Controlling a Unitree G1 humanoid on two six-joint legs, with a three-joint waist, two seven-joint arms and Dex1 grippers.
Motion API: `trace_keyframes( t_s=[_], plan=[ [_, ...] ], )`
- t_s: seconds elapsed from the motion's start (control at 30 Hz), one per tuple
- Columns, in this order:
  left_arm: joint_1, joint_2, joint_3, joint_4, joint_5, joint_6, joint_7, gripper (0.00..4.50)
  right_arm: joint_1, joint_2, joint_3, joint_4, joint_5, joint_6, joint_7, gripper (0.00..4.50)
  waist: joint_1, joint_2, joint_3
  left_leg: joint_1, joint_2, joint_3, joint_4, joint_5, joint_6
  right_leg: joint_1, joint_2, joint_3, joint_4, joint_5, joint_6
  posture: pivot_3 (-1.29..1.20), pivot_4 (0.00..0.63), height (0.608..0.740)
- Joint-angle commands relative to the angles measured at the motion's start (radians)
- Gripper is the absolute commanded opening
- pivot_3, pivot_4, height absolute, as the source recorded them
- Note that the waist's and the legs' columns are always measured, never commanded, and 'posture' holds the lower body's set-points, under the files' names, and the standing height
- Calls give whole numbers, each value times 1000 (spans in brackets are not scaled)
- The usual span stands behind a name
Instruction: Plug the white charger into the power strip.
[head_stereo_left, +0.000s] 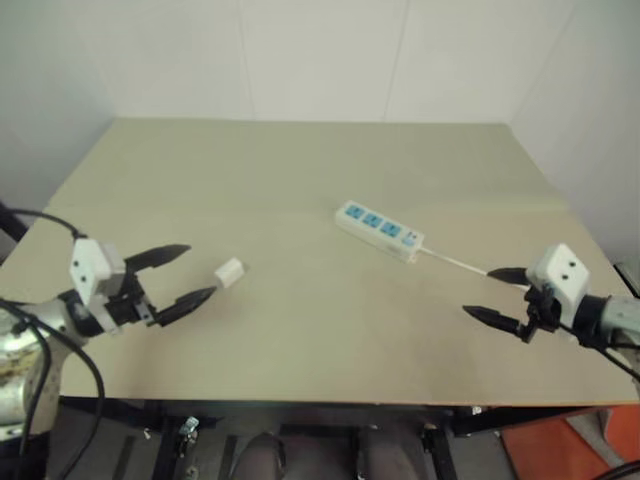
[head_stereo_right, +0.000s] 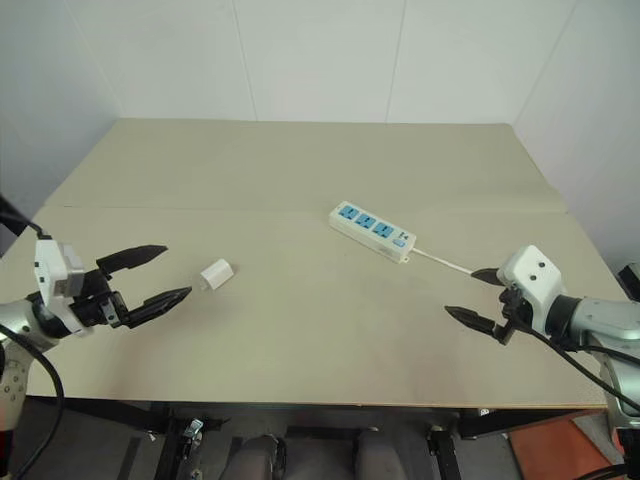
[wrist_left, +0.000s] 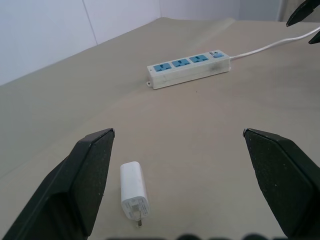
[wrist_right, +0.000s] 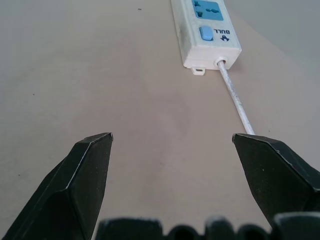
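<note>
The white charger (head_stereo_left: 229, 271) lies on its side on the beige table (head_stereo_left: 300, 180), left of centre, its prongs showing in the left wrist view (wrist_left: 134, 193). My left gripper (head_stereo_left: 188, 274) hovers just left of it, open and empty, fingers pointing toward it. The power strip (head_stereo_left: 379, 230) lies diagonally right of centre, three blue sockets facing up, its switch end and thin white cord (head_stereo_left: 455, 262) running toward my right gripper (head_stereo_left: 499, 293). That gripper is open and empty, near the cord by the table's right front, with the strip's switch end (wrist_right: 207, 40) ahead of it.
White walls (head_stereo_left: 320, 50) close the table's far side and right side. The table's front edge (head_stereo_left: 330, 400) runs just below both grippers. An orange object (head_stereo_left: 560, 445) sits on the floor at the lower right.
</note>
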Motion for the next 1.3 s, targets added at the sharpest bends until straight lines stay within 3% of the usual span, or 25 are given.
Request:
trace_keyframes(
  t_s=[0.03, 0.47, 0.7, 0.83, 0.97, 1.3],
  plan=[
    [-22, 10, 6, -9, -11, -14, 0, 4500, 4, -2, -32, -17, 2, -25, -15, 4488, -1, 0, 0, 0, 0, 0, 0, 0, 0, 0, 0, 0, 0, 0, 0, 0, 150, 740],
    [-37, 2, -15, -7, -21, -5, -3, 4500, 61, -14, -60, -48, 9, -24, -29, 4488, 0, 0, 0, 0, 0, 0, 0, 0, 0, 0, 0, 0, 0, 0, 0, 0, 150, 740],
    [-73, -9, -42, 24, -7, -21, -8, 4500, -9, -7, -36, 15, 11, -63, -9, 4488, -1, 0, 0, 0, 0, 0, 0, 0, 0, 0, 0, 0, 0, 0, 0, 0, 150, 740],
    [-134, -27, -98, 22, 3, -12, 1, 4500, -160, 19, 78, 165, -74, -155, -14, 4488, -4, 0, 0, 1, 0, 0, 0, 0, 0, 1, 0, 0, 0, 1, 0, 0, 150, 740],
    [-216, -9, -184, 23, 24, 105, 48, 4500, -344, 76, 176, 370, -110, -223, 24, 4488, -5, 0, 0, 1, 0, 0, 0, 0, 0, 0, 1, 1, 0, 1, -1, 0, 150, 740],
    [-310, -29, -285, 16, 102, 84, 65, 4500, -803, 210, 350, 1113, -304, -469, 51, 4488, -22, 0, 0, 0, 0, 1, 0, 0, 0, 0, 1, 1, 0, 6, -9, 0, 150, 740]
  ],
)
